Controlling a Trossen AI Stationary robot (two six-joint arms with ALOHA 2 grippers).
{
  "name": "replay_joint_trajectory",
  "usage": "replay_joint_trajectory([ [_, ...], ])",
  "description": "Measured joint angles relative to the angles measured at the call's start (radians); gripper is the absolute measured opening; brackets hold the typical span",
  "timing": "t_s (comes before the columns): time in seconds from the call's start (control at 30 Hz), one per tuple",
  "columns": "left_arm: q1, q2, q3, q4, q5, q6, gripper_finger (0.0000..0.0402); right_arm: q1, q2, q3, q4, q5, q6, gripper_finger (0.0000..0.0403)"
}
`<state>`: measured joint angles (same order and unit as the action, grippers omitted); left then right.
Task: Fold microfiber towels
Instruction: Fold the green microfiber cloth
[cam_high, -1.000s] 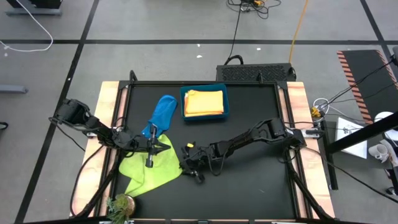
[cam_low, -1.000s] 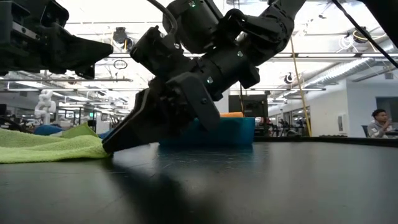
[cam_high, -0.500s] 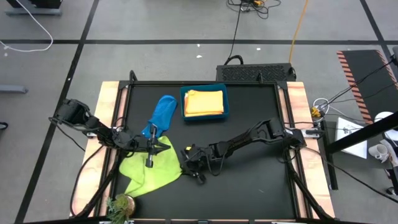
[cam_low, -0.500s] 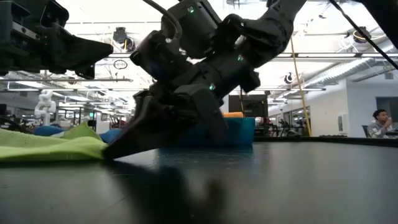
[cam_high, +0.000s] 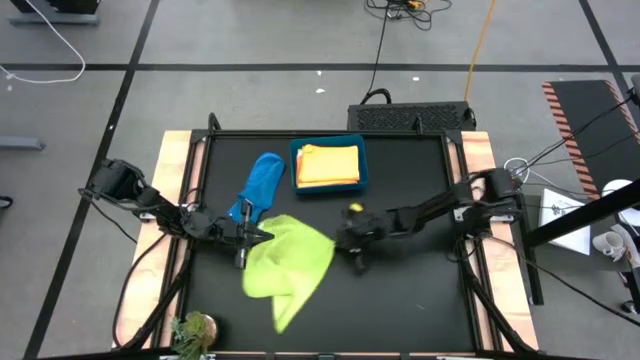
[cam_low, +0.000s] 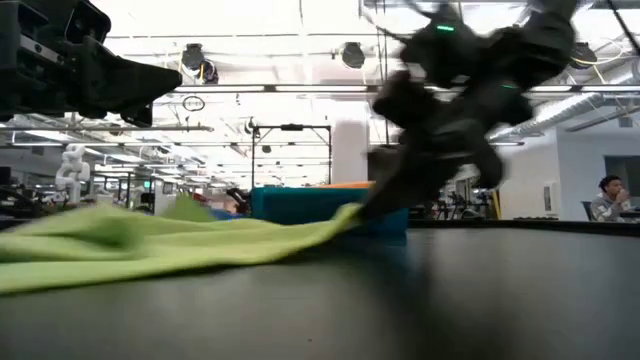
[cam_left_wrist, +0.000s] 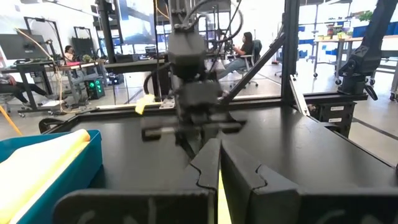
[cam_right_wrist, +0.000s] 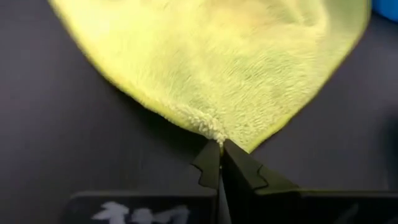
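Note:
A lime green towel (cam_high: 290, 265) lies on the black table between my two grippers. My left gripper (cam_high: 262, 237) is at its left side, shut and empty above it. My right gripper (cam_high: 338, 243) is shut on its right corner. In the low view the cloth (cam_low: 150, 245) slopes up from the table to that blurred gripper (cam_low: 368, 208). A bright blue towel (cam_high: 262, 182) lies crumpled on the table behind the green one. A folded yellow towel (cam_high: 328, 165) rests in the teal bin (cam_high: 363, 172). My left gripper has nothing between its two shut fingers; they point level toward the table's right. My right gripper pinches the towel's pointed corner (cam_right_wrist: 213, 132) between its two fingertips, slanting down from the table's right side. The corner is lifted off the table. The cloth fans out from it and the rest lies on the table.
The teal bin stands at the far middle of the table, close behind the towels. A small potted plant (cam_high: 195, 330) sits at the near left corner. Bare black table (cam_high: 420, 290) stretches to the right and near side. People sit in the room beyond (cam_low: 610, 195).
My right gripper has shut on the green towel's right corner and gone fast toward the table's right edge, lifting the corner a little. The towel has been dragged and spread out to the right, while my left gripper has stayed still.

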<state>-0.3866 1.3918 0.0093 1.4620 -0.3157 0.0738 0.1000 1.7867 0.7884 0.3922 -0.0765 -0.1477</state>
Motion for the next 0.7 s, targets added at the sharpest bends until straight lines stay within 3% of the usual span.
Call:
replay_joint_trajectory([
  [0.13,0.0,0.0,0.0,0.0,0.0,0.0,0.0017,-0.003,-0.174,-0.275,0.205,0.015,0.106,0.0001],
  [0.33,0.0,0.0,0.002,0.004,0.0,0.0,0.0017,0.021,-0.383,-0.583,0.417,0.131,0.241,0.0],
  [0.5,0.0,0.0,0.01,0.005,0.0,0.0,0.0017,0.045,-0.488,-0.728,0.525,0.176,0.311,0.0],
  [0.7,0.0,0.0,0.01,0.007,-0.031,-0.02,0.0017,0.055,-0.518,-0.766,0.546,0.185,0.319,0.0],
])
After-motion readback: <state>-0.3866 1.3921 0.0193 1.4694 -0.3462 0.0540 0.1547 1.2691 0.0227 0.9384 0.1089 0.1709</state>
